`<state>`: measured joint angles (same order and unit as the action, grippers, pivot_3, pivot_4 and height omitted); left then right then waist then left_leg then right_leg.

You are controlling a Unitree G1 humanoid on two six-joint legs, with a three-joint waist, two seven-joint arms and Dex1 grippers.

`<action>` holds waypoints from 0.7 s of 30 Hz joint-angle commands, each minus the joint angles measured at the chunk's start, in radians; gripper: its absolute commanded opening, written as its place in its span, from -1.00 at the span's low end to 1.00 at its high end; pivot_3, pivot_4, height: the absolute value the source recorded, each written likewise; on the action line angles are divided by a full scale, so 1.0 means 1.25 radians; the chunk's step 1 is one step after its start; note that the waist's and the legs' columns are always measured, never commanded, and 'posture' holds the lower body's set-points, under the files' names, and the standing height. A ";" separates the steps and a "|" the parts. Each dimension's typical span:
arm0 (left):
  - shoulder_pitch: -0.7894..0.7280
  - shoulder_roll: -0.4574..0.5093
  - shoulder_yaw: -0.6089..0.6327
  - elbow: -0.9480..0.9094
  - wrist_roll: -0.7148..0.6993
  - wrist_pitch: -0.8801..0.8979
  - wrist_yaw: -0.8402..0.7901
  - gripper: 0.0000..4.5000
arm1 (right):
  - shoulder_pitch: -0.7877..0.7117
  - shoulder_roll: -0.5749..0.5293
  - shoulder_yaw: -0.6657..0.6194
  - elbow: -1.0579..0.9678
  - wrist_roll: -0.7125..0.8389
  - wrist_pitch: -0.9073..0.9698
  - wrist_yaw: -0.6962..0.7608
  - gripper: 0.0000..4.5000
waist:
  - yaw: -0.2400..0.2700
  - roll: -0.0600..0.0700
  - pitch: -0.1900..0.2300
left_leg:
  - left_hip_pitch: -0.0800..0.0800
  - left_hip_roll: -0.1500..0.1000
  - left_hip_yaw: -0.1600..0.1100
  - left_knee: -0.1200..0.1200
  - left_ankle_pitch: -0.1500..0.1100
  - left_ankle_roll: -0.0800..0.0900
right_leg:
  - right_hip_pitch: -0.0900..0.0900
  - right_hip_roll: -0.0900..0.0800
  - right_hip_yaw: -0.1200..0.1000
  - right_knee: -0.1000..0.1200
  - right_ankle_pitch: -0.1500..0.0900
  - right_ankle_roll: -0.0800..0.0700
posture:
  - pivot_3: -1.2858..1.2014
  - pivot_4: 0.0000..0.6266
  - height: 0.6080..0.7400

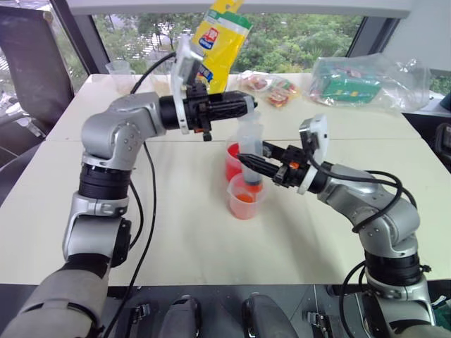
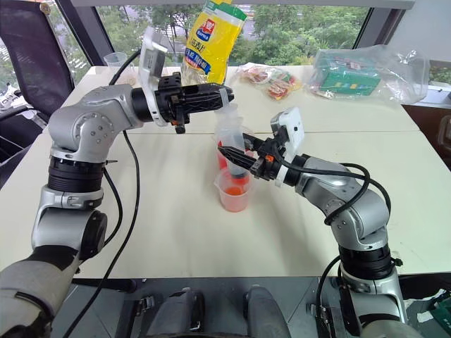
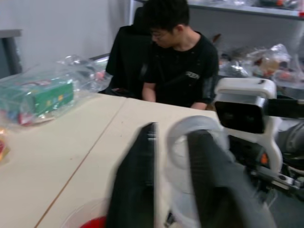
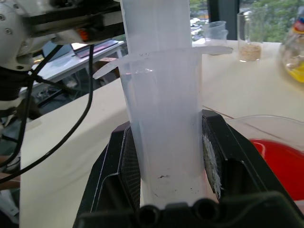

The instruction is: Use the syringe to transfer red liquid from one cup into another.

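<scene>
The large clear plastic syringe (image 1: 249, 144) with the fat see-through barrel stands upright over the smaller, shorter clear plastic measuring cup (image 1: 246, 198), its lower end down inside that cup. The barrel is clamped between the jaws of the right gripper (image 1: 249, 163), which reaches in level from the right. In the right wrist view the barrel (image 4: 164, 128) is seen pressed between both black fingers (image 4: 124, 166), with its flange and the plunger shaft rising above.

The left gripper (image 1: 248, 105) comes in level from the left at the plunger's top. Its jaws are closed on the round plunger head, which the left wrist view shows as a pale ring (image 3: 183, 152) between two blurred black fingers (image 3: 137, 185); the head views show only the gripper's tip meeting the syringe top.

Orange-red liquid (image 1: 244, 198) is seen at the bottom of the smaller cup. Just behind it, touching or nearly so, stands the larger clear plastic measuring cup (image 1: 233, 160) showing bright red; its red surface (image 4: 280, 164) appears beside the right jaws in the right wrist view.

Both cups rest on the pale bench (image 1: 183, 232). At the far edge a yellow snack bag (image 1: 220, 39), small packets (image 1: 271, 88) and a clear plastic bag with a green box (image 1: 366, 81) are seen. The left wrist view alone shows a seated person in a black shirt (image 3: 178, 66) beyond the bench. The right wrist view shows a glass with brownish contents (image 4: 250, 35) and a small clear cup (image 4: 214, 32) far off.
</scene>
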<state>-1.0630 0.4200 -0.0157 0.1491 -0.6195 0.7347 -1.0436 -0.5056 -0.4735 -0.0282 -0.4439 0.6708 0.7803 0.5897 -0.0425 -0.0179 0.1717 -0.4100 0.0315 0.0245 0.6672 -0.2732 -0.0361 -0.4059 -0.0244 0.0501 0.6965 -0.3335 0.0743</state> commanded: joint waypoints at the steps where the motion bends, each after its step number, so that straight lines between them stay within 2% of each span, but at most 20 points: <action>1: -0.006 -0.002 -0.010 -0.020 -0.001 0.010 -0.007 -0.96 | -0.028 0.004 -0.001 -0.044 0.017 -0.025 0.015 -0.37 | 0.000 0.000 0.000 | 0.000 0.000 0.000 0.000 0.000 0.000 | 0.000 0.000 0.000 0.000 0.000 0.000 | 0.03 -0.52 1.00; 21: 0.042 -0.005 -0.059 -0.100 -0.003 0.040 -0.038 -0.96 | -0.119 0.037 -0.039 -0.028 0.061 0.006 -0.028 -0.37 | 0.001 0.000 0.000 | 0.000 0.000 0.000 0.000 0.000 0.000 | 0.000 0.000 0.000 0.000 0.000 0.000 | 0.03 -0.52 1.00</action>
<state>-1.0279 0.4378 -0.0106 0.0725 -0.6189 0.7589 -1.0604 -0.5733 -0.4497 -0.0304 -0.4418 0.7101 0.8283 0.5640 -0.0416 -0.0179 0.1717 -0.4101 0.0316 0.0243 0.6672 -0.2732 -0.0361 -0.4058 -0.0246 0.0501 0.6963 -0.3335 0.0743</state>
